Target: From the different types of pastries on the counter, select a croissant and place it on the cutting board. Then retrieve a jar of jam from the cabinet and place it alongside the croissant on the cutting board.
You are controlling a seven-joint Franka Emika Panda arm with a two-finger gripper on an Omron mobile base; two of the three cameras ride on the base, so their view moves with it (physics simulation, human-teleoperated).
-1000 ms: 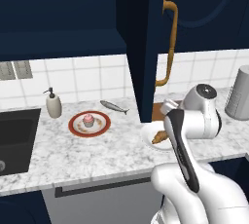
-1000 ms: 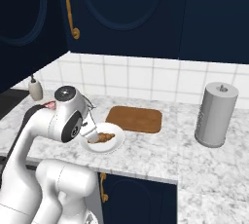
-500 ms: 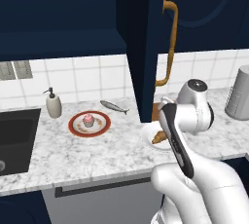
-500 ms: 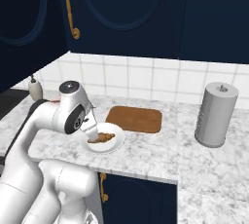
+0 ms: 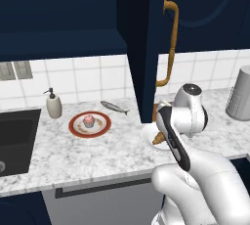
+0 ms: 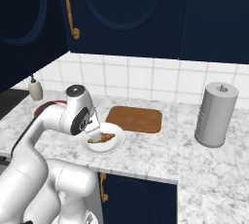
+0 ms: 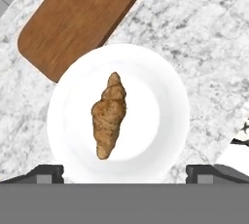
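1. At the far left of the left base view we see a dark sink [image 5: 14, 136] set into the counter [image 5: 73, 153], with a soap bottle [image 5: 53, 105] just right of it by the tiled wall.
2. Left of centre in that view a red-rimmed plate [image 5: 78, 127] holds the pink cupcake [image 5: 89, 120]; a slim grey fish [image 5: 114, 106] lies on the stone nearby, to its upper right.
3. In the middle, the tall navy cabinet [image 5: 146, 48] shows its brass handle [image 5: 170, 43], and below it the white plate [image 5: 146, 135] carries the croissant [image 5: 158, 138], partly hidden by the arm.
4. In the hand view the croissant [image 7: 109, 115] lies alone at the centre of the white plate [image 7: 160, 101], untouched, with the gripper [image 7: 124, 172] above it, its tips spread wide at the frame's lower left and lower right.
5. The cutting board [image 7: 82, 18] sits bare at the upper left of the hand view, its edge just beside the plate's rim.
6. At the right of the right base view stands a grey ribbed canister [image 6: 216, 115].
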